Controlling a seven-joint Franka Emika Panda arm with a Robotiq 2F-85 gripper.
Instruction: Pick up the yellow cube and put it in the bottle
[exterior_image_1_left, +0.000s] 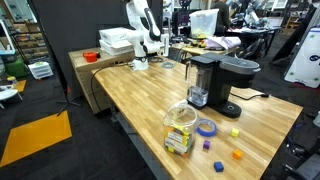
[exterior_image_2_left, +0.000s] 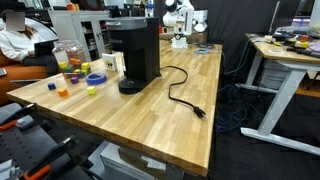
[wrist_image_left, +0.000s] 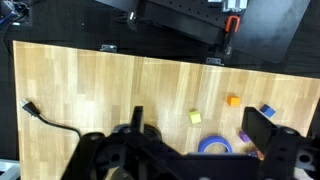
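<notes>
Wrist view tells it best: table (wrist_image_left: 100, 90) stretched out below, coffee maker (exterior_image_1_left: 205, 80) and bottle (exterior_image_1_left: 180, 130) parked under the gripper (wrist_image_left: 197, 125), whose jaws are spread wide with nothing held. 1 yellow cube (wrist_image_left: 196, 117) is framed below between them, well apart, near the bottle, so a downward reach is probably needed.

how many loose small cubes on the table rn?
4: yellow cube beside the tape ring; purple cube near the jar; orange cube and blue cube nearer the table edge. More could be hidden behind the jar or coffee maker.
</notes>
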